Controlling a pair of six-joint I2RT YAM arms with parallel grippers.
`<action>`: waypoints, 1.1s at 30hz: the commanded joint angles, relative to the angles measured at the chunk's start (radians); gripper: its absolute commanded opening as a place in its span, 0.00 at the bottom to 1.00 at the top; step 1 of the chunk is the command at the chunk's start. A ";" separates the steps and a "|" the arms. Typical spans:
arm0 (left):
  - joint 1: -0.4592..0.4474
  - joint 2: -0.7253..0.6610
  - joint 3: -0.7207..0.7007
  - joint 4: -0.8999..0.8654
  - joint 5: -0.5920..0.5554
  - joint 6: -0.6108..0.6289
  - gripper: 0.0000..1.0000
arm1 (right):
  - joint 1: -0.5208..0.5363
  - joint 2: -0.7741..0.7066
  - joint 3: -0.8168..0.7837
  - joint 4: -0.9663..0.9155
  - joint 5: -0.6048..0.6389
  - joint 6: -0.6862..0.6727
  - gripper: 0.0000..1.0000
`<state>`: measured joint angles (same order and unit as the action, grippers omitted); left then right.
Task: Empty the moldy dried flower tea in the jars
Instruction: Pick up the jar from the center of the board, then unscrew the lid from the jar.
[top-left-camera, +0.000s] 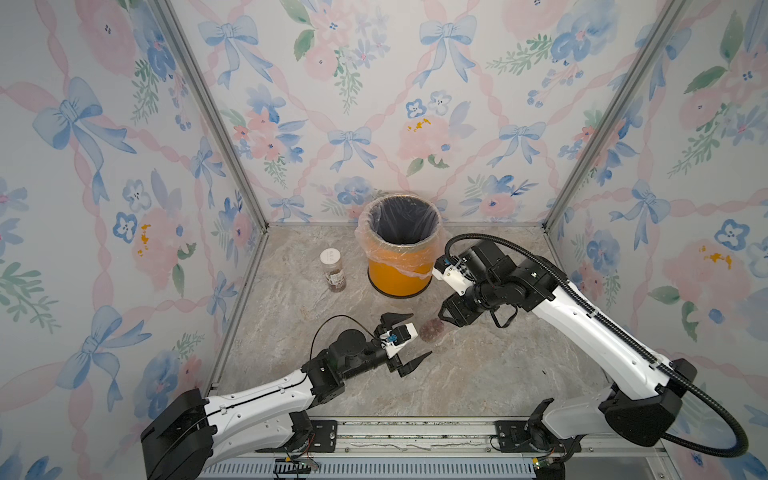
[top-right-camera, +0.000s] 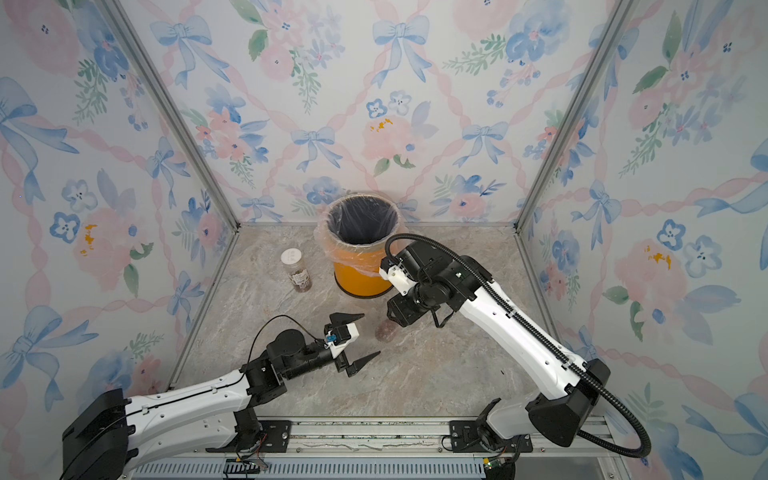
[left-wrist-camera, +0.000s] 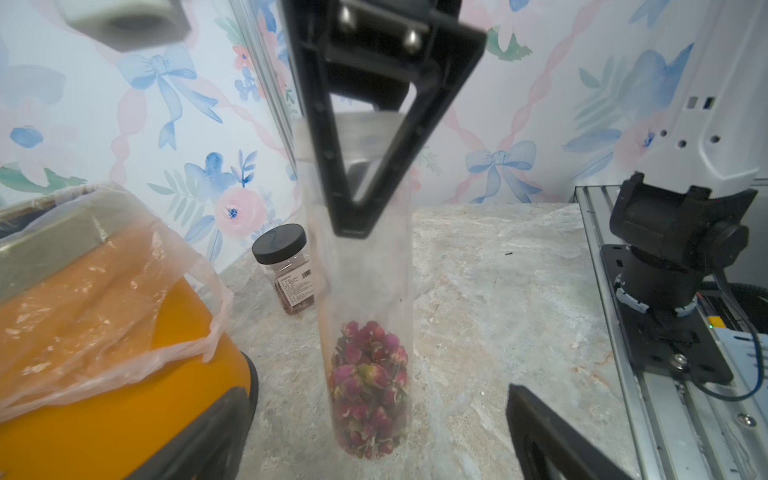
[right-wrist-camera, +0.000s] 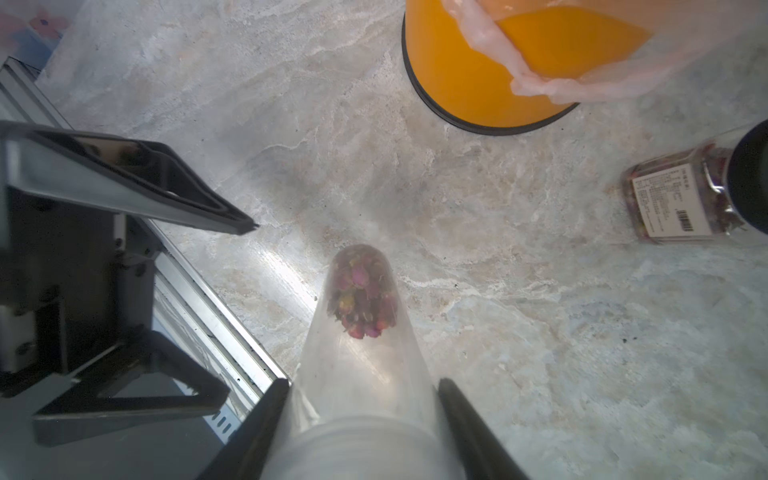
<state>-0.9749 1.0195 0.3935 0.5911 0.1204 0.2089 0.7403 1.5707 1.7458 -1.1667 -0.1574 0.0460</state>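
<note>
The tall slim jar (top-left-camera: 432, 328) is held in the air above the middle of the marble-patterned table (top-left-camera: 478, 374), with its translucent lid still on. Dried rose buds (left-wrist-camera: 368, 386), pink to dark red, fill only its bottom part; the clear wall above them is bare.

The right gripper (right-wrist-camera: 363, 382) reaches in from the jar's 2 o'clock. Its two black fingers press against opposite sides of the jar just under the lid, so it grips the jar. The jar's base is clear of the table.

The left gripper (top-left-camera: 420, 334) sits at the jar's 9 o'clock with its jaws spread wide. It holds nothing and is just beside the jar, not touching it.

The orange bin (top-left-camera: 395, 274), lined with a thin plastic bag, stands at the jar's 11 o'clock against the back wall. A round jar with a white lid (top-left-camera: 332, 268) stands at the bin's 9 o'clock, with brown dried flowers inside.

A squarish labelled jar with a black lid (left-wrist-camera: 286, 274) stands at roughly 2 o'clock of the tall jar. It is hidden in both top views and also holds dark dried flowers.
</note>
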 joint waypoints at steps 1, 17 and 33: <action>-0.007 0.053 0.046 0.077 -0.008 0.037 0.98 | 0.021 0.013 0.044 -0.046 -0.045 0.022 0.48; -0.006 0.189 0.024 0.227 -0.044 -0.023 0.98 | 0.060 0.025 0.100 -0.057 -0.102 0.054 0.48; 0.007 0.229 -0.003 0.244 -0.034 -0.008 0.80 | 0.075 0.029 0.112 -0.060 -0.122 0.058 0.48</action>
<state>-0.9749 1.2373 0.4057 0.8150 0.0776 0.1986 0.8024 1.5757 1.8267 -1.2049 -0.2588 0.0906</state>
